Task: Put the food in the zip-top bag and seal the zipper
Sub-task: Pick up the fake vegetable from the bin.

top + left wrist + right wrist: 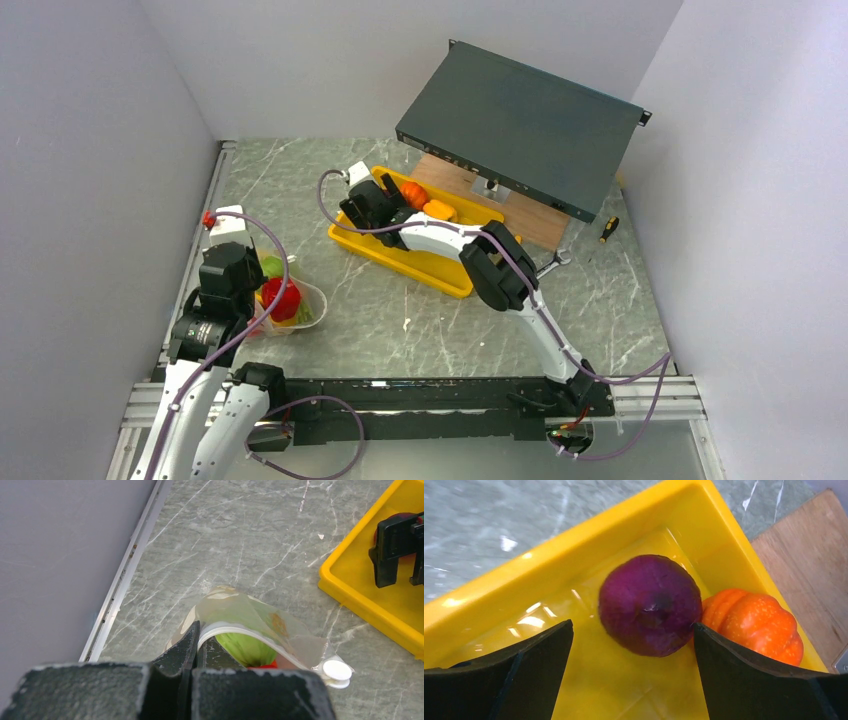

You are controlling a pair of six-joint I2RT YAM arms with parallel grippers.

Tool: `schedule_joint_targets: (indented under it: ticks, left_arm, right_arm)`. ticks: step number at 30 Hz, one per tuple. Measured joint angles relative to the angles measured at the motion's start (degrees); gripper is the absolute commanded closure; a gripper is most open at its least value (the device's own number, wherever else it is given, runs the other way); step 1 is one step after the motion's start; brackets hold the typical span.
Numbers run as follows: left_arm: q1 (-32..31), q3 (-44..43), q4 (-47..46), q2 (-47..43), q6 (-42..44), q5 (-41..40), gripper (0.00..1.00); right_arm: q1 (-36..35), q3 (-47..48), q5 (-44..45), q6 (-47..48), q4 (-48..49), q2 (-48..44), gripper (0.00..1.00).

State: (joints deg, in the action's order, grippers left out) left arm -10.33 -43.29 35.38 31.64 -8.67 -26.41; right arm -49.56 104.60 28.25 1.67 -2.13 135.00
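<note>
The clear zip-top bag [260, 625] lies near the left arm with its mouth held open; a green piece [247, 647] and a red piece [281, 297] sit inside. My left gripper [199, 630] is shut on the bag's white zipper rim [250, 630]. My right gripper [631, 632] is open, low in the yellow tray [574, 550], its fingers either side of a purple round piece [650, 605]. An orange pumpkin piece [754, 622] sits right of it, against the right finger. In the top view the right gripper [372, 205] is over the tray's left end.
A dark flat metal case [520, 125] leans over a wooden board [500, 200] behind the tray. A spanner [552, 262] and a screwdriver [608, 229] lie to the tray's right. White walls close in on the left, the back and the right.
</note>
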Motion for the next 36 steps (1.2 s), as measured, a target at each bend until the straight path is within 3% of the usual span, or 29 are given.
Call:
schedule_joint_targets:
  ticks: [9, 12, 14, 22, 24, 31, 36]
  left_arm:
    - [0.00, 0.00, -0.02, 0.09, 0.00, 0.02, 1.00]
    - [0.00, 0.00, -0.02, 0.09, 0.00, 0.02, 1.00]
    - [0.00, 0.00, -0.02, 0.09, 0.00, 0.02, 1.00]
    - [0.00, 0.00, -0.02, 0.13, 0.00, 0.04, 1.00]
    - [0.00, 0.00, -0.02, 0.22, 0.00, 0.02, 1.00]
    - [0.00, 0.00, -0.04, 0.50, 0.00, 0.04, 1.00]
    - [0.00, 0.00, -0.17, 0.63, 0.00, 0.24, 1.00]
  right_arm:
    - [2.69, 3.93, -0.74, 1.18, -2.49, 4.70, 0.10]
    - [2.80, 5.03, -1.36, 1.46, -2.49, 5.40, 0.16]
    - [2.80, 5.55, -1.60, 1.79, -2.51, 5.75, 0.24]
    - [2.75, 5.64, -3.02, 1.97, -2.58, 5.68, 0.78]
    - [2.58, 3.93, -3.54, 1.44, -2.69, 4.46, 0.87]
    - [1.03, -11.06, -6.43, -3.48, -5.29, -8.96, 0.99]
    - [-1.40, -21.81, -10.40, -8.66, -4.72, -23.32, 1.00]
